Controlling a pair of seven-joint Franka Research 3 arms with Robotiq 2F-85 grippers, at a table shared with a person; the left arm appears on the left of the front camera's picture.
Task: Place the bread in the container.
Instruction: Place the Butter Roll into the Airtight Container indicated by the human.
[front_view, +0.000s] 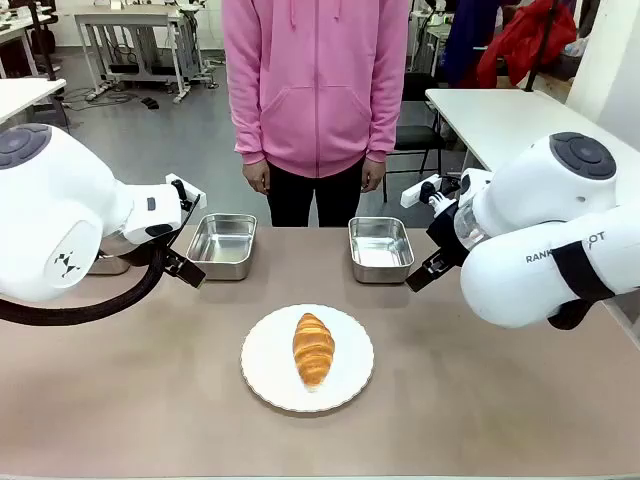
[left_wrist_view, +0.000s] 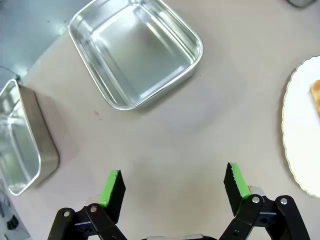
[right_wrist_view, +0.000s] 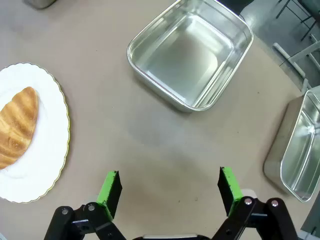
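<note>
left gripper (left_wrist_view: 172, 186) and right gripper (right_wrist_view: 169, 187) hang spread and empty either side of the plate (front_view: 262, 378), where the bread (front_view: 313, 347) lies mid-plate, long axis toward the person, seemingly nearer the right gripper, two containers (front_view: 381, 252) just beyond the plate.

The glossy white, rounded left arm (front_view: 60, 215) and right arm (front_view: 545, 250) carry dark grey caps (front_view: 22, 143). The black left gripper (left_wrist_view: 172, 172) and right gripper (right_wrist_view: 168, 174) wear green pads (left_wrist_view: 109, 187).
</note>
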